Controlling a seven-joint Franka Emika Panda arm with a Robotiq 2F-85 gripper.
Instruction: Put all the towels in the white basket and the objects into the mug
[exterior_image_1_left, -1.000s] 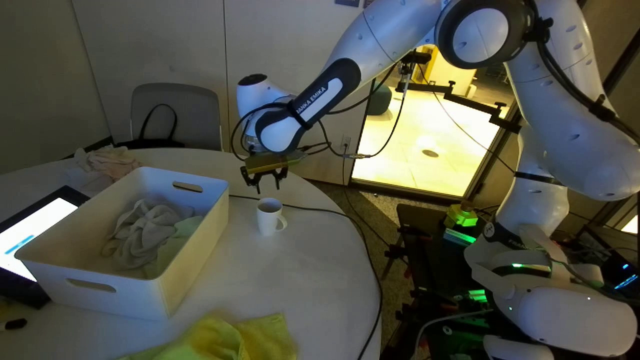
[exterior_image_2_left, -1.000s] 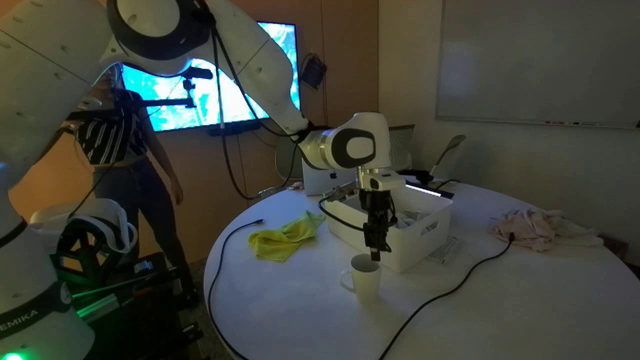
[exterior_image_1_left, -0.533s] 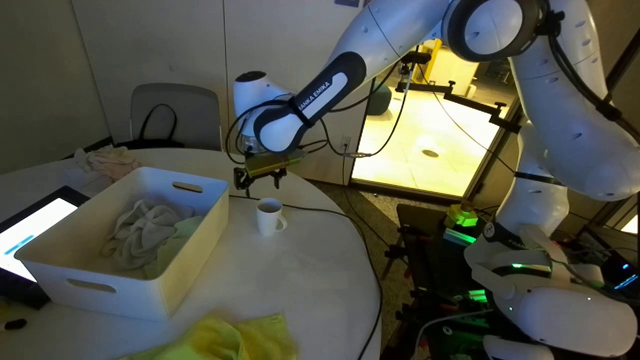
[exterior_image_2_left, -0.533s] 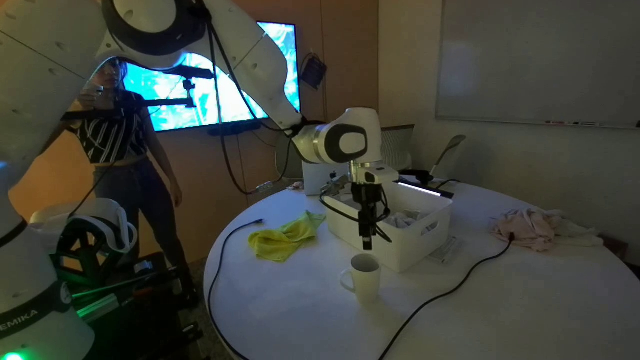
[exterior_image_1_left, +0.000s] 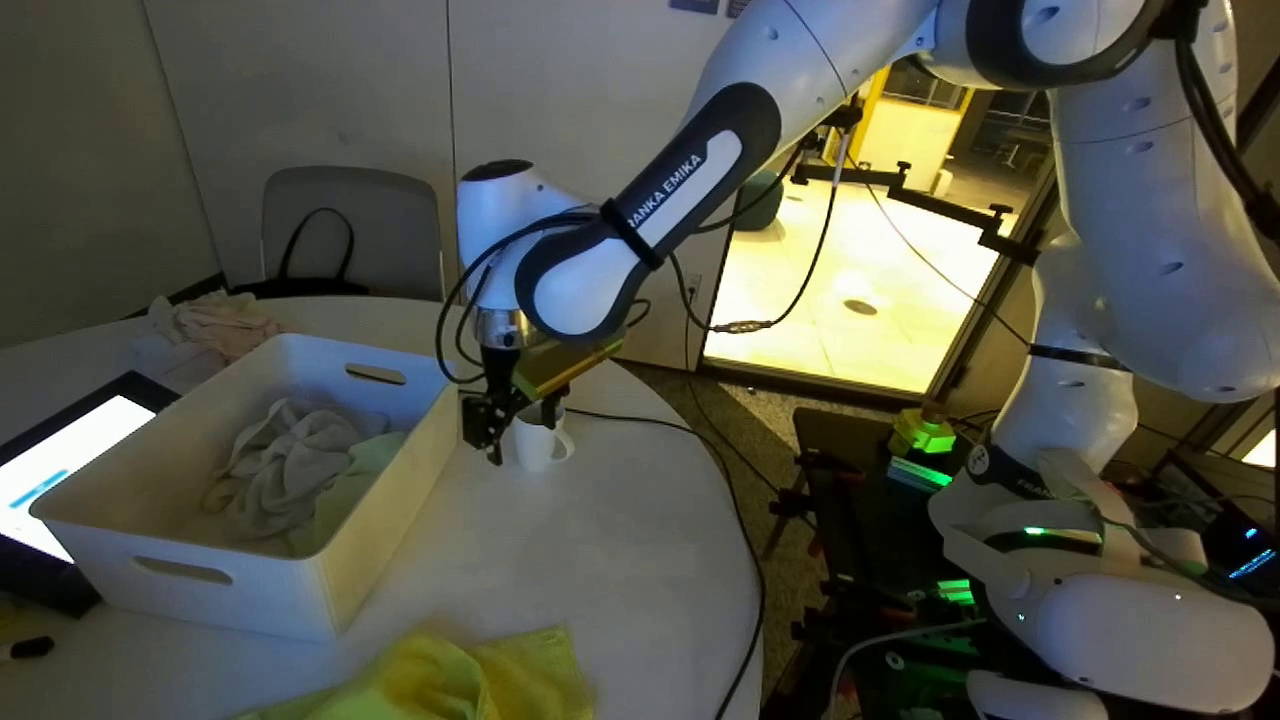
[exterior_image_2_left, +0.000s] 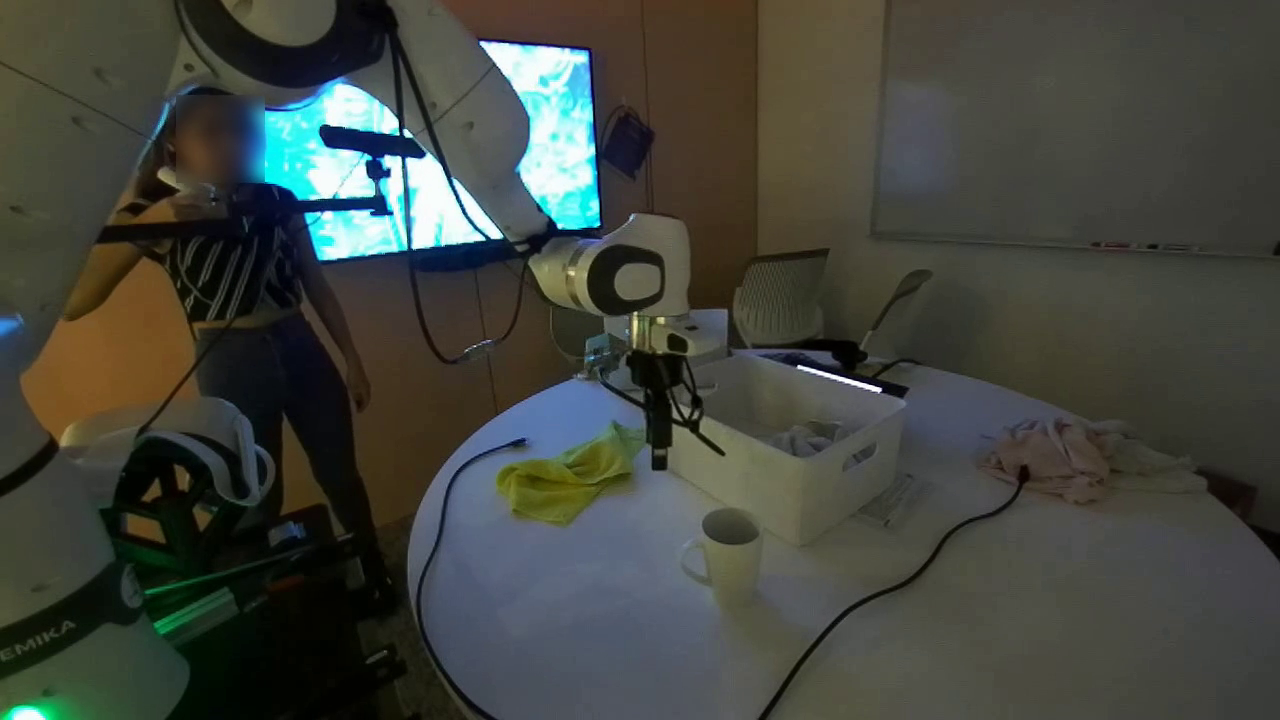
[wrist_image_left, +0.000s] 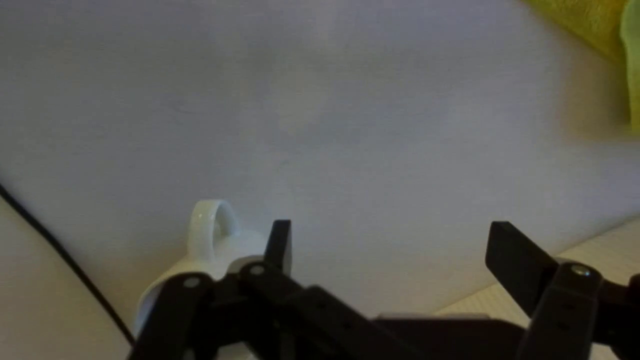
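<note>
My gripper (wrist_image_left: 390, 230) is open and empty above the table. In the exterior views it hangs (exterior_image_1_left: 522, 438) (exterior_image_2_left: 660, 455) between the white basket and the yellow towel, off to the mug's side. The white mug (exterior_image_1_left: 538, 452) stands upright on the table; it also shows at the lower left of the wrist view (wrist_image_left: 220, 260), partly behind a finger. The white basket (exterior_image_1_left: 390, 530) holds a grey-white towel (exterior_image_1_left: 290, 460) and a pale green towel (exterior_image_1_left: 362, 470). The yellow towel (exterior_image_2_left: 570, 480) lies crumpled on the table. Pink and white towels (exterior_image_2_left: 1065, 460) lie bunched beyond the basket.
A lit tablet (exterior_image_1_left: 90, 470) stands beside the basket. A dark marker (exterior_image_1_left: 30, 648) lies near it. Black cables (exterior_image_2_left: 900, 580) run across the table. A small flat packet (exterior_image_2_left: 892, 500) lies by the basket. A person (exterior_image_2_left: 250, 270) stands behind the arm.
My gripper has moved from over the mug towards the yellow towel's side and turned somewhat. It appears lower in an exterior view. The mug, basket and towels have not moved.
</note>
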